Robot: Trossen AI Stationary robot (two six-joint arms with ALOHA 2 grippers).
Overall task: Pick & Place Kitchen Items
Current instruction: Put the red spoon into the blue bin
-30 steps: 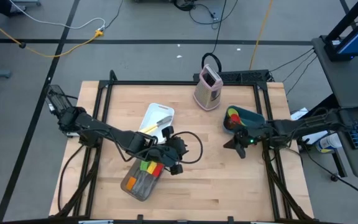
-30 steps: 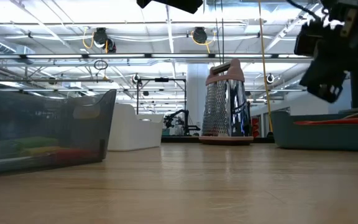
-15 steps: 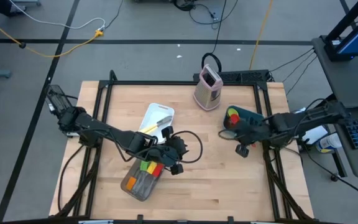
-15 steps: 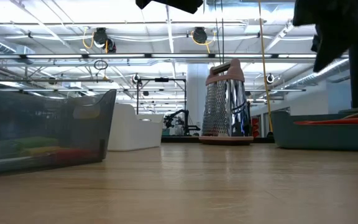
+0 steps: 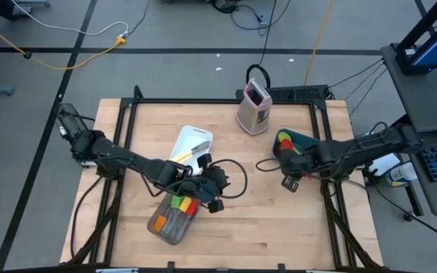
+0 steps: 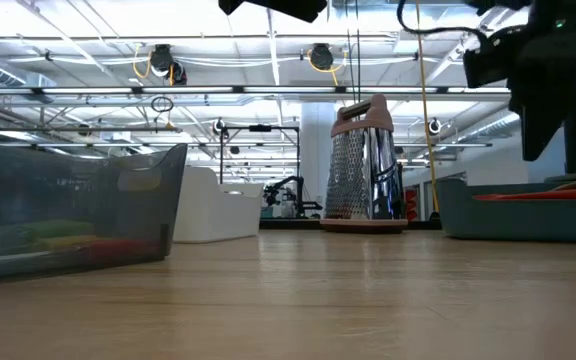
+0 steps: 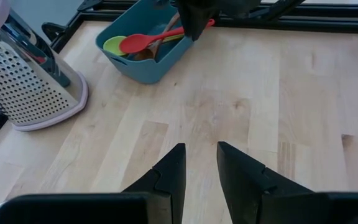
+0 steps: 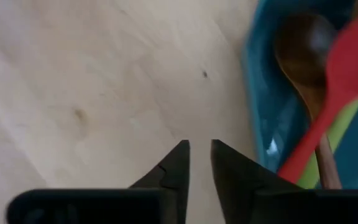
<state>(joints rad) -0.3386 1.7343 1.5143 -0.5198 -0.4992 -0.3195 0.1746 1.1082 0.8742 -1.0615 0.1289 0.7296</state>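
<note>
A teal bin [image 5: 307, 139] at the table's right holds a red spoon [image 7: 148, 41], a green spatula [image 7: 114, 45] and a brown wooden spoon [image 8: 303, 50]. My right gripper [image 5: 289, 182] hangs over bare wood just beside the bin's near-left side, pointing down. Its fingers [image 8: 199, 152] are a little apart with nothing between them. My left gripper [image 7: 201, 165] hovers mid-table above a grey pan [image 5: 162, 228], open and holding nothing. Green, yellow and red utensils [image 5: 182, 205] lie in the pan. On a white tray [image 5: 190, 135] lies a yellow-handled knife [image 5: 189, 152].
An upright pink-and-steel box grater [image 5: 253, 107] stands at the far middle of the table. Bare wood [image 5: 256, 220] lies between the pan and the bin. Black frame rails [image 5: 332, 205] run along the table's sides.
My right gripper has moved sideways beside the teal bin and tipped from a shallow slant to pointing almost straight down. The left arm and all the utensils have stayed in place.
</note>
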